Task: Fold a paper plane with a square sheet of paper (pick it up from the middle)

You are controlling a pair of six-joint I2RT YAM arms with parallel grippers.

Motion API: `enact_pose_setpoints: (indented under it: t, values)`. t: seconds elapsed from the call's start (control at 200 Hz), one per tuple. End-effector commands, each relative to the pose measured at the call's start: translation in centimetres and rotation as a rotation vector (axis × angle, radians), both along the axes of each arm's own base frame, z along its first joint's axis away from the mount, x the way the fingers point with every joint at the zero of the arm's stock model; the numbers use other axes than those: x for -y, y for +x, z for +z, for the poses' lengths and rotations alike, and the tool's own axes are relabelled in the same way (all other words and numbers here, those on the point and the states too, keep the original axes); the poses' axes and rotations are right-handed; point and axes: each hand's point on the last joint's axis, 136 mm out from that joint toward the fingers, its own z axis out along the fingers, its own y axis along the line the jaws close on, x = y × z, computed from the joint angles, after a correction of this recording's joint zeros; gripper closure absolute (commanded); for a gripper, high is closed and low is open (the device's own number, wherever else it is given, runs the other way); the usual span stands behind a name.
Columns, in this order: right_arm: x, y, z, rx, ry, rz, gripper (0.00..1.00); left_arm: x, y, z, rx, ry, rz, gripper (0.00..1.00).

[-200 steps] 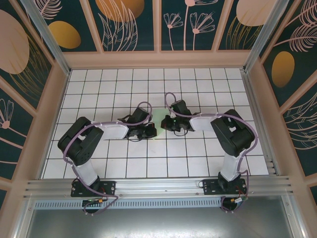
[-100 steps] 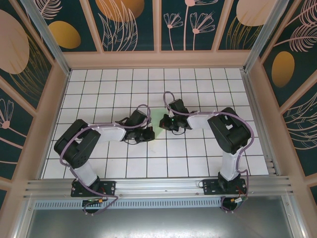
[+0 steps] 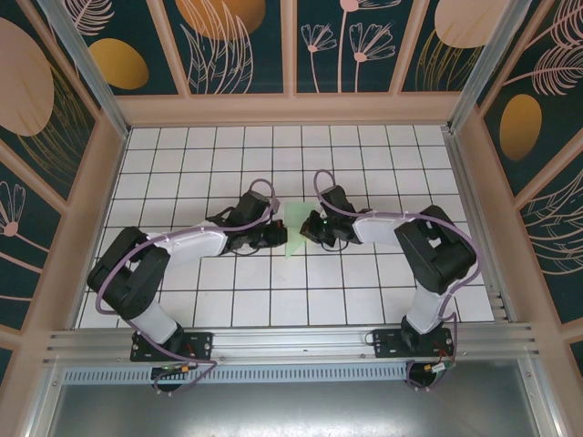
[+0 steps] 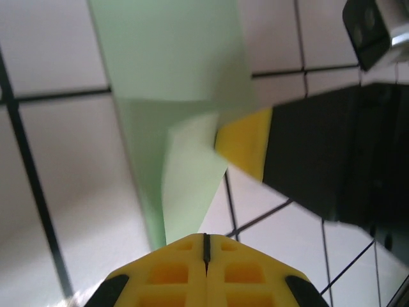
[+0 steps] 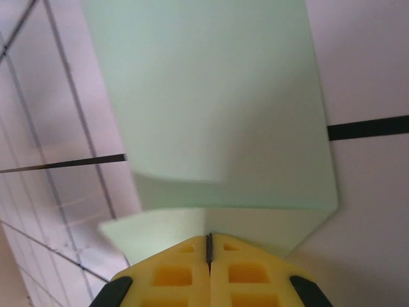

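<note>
- The thin, pale mint-green sheet of paper (image 3: 296,235), already creased into overlapping flaps, was near the middle of the white tabletop (image 3: 182,155) with its black grid lines, between the two arms' tips.
- The left gripper (image 3: 272,237) reached in from the left. In the left wrist view its yellow fingertips (image 4: 185,272) were pressed together with only a thin seam between them, holding nothing, above the sheet of paper (image 4: 172,64).
- The right gripper (image 3: 311,228) came in from the right. Its yellow fingers (image 5: 179,272) were likewise closed tight, holding nothing, their tips against a folded flap of the sheet of paper (image 5: 211,109).
- In the left wrist view a yellow pad of the right gripper (image 4: 246,144) touched the paper's right edge.
</note>
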Motion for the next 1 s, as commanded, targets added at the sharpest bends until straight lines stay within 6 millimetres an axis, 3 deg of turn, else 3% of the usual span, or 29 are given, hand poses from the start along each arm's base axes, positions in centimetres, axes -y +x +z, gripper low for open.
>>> enact_pose_setpoints:
  t: [0.0, 0.115, 0.145, 0.225, 0.37, 0.505, 0.681, 0.996]
  values:
    - [1.2, 1.8, 3.7, 0.093, 0.036, -0.089, 0.86, 1.4, 2.0, 0.6, 0.04, -0.027, 0.019, 0.95]
    - [2.9, 1.7, 4.0, 0.096, 0.042, -0.125, 0.73, 2.3, 2.6, 1.5, 0.051, -0.069, 0.013, 0.94]
    - [3.6, 1.8, 3.8, 0.092, 0.04, -0.142, 0.7, 2.2, 2.7, 0.2, 0.031, -0.044, 0.018, 0.94]
    - [5.4, 2.1, 3.5, 0.09, 0.033, -0.187, 0.62, 2.2, 2.9, 0.3, 0.037, -0.039, 0.023, 0.93]
    - [6.5, 2.1, 3.3, 0.093, 0.027, -0.21, 0.51, 2.2, 3.0, -0.5, 0.025, -0.024, 0.027, 0.92]
    - [6.0, 1.9, 2.9, 0.083, 0.046, -0.184, 0.48, 2.1, 3.1, -2.0, -0.004, 0.0, 0.038, 0.92]
    - [4.8, 1.5, 2.1, 0.051, 0.088, -0.137, 0.46, 0.0, 4.0, -4.1, -0.002, 0.113, 0.135, 0.93]
    - [3.1, 1.2, 1.5, 0.025, 0.119, -0.074, 0.46, -1.2, 3.2, -6.2, -0.039, 0.168, 0.156, 0.93]
